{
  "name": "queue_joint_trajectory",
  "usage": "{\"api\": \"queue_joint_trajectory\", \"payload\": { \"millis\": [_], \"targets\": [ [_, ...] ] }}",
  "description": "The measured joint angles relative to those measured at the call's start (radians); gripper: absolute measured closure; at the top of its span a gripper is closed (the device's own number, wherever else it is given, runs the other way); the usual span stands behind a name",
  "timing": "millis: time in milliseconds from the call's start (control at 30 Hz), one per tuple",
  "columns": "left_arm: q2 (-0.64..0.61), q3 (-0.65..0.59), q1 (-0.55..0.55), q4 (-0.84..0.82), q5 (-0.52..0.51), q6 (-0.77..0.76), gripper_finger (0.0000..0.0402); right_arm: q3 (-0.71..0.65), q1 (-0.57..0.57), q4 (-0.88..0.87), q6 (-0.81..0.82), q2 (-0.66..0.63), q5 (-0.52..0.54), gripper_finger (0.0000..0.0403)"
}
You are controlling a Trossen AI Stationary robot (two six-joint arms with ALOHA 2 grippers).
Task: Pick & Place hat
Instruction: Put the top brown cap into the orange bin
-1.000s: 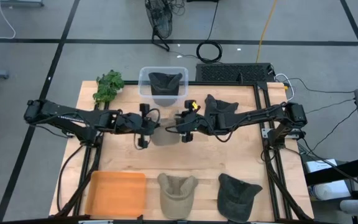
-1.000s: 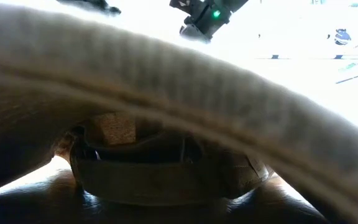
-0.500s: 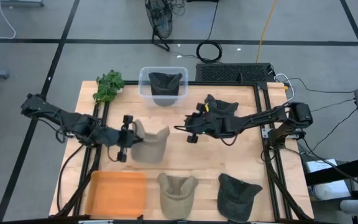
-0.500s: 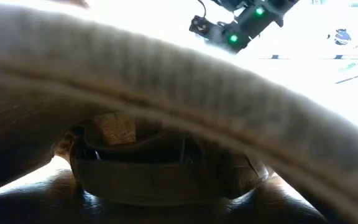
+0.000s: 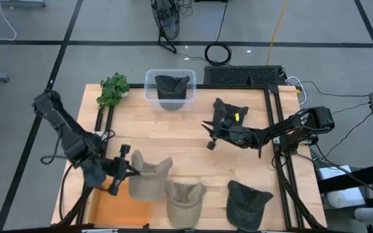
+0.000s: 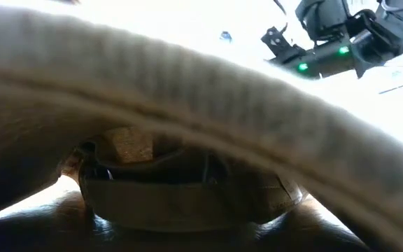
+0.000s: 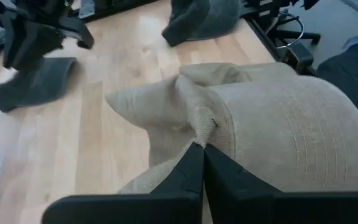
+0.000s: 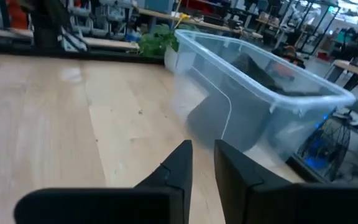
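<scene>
- Pale wood makes up the table point(image 5: 193, 152), with 5 caps spread over it; its near left corner holds an orange tray point(image 5: 112, 210), probably the drop spot.
- A clear plastic bin point(image 5: 149, 90) at the far edge holds 1 dark cap point(image 5: 173, 85), so it may serve as storage.
- The left arm reaches toward the near left, its left gripper point(image 5: 123, 170) clamped on the tan cap point(image 5: 149, 178) and pinching a fold of fabric at the crown, which bunches the cloth so it lifts without slipping.
- That tan cap hangs at the tray's right edge, held in the air clear of a second tan cap point(image 5: 185, 200) lying on the near edge.
- The right gripper point(image 5: 210, 134) hovers empty right of centre, fingers a narrow slit apart, beside a dark cap point(image 5: 232, 113), seemingly clear of the carry.
- Another dark cap point(image 5: 248, 202) lies near right.
- A green plant sprig point(image 5: 113, 89) sits far left.
</scene>
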Motion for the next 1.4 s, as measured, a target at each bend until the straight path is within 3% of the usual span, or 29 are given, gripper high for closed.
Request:
{"api": "queue_joint_trajectory", "payload": {
  "millis": [233,700,1133,1400],
  "targets": [
    [0.034,0.000,-0.138,-0.036,-0.080,-0.195,0.0398,-0.046,0.000,0.044,0.087,0.000,-0.001,0.0360],
    [0.040,0.000,-0.325,-0.058,-0.222,-0.308,0.0398,-0.046,-0.023,0.078,-0.009,0.000,0.002,0.0360],
    [0.157,0.000,-0.413,-0.081,-0.275,-0.615,0.0398,-0.046,-0.071,0.223,-0.146,0.000,-0.001,0.0360],
    [0.227,0.000,-0.441,-0.076,-0.280,-0.790,0.0397,-0.046,-0.116,0.256,-0.146,0.000,-0.002,0.0360]
  ]
}}
